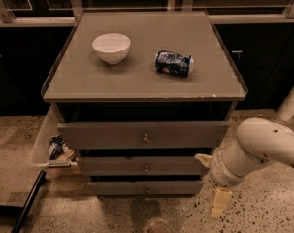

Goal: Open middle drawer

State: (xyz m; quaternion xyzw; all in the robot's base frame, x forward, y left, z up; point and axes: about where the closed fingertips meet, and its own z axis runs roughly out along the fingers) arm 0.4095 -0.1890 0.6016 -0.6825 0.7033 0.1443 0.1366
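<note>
The grey cabinet (141, 81) has three stacked drawers, each with a small brass knob. The middle drawer (117, 166) has its knob (146, 168) at the centre, and its front sits slightly behind the taller top drawer front (107, 135). My gripper (208, 184) hangs at the end of the white arm (268, 144), low beside the cabinet's right side. One tan finger (203, 158) reaches the right end of the middle drawer and the other tan finger (219, 203) points down toward the floor. They stand apart with nothing between them.
A white bowl (111, 47) and a crushed blue can (173, 63) lie on the cabinet top. A clear side bin (43, 144) with snack packets hangs on the left. Dark cupboards stand behind, a white post (292, 101) at right, speckled floor below.
</note>
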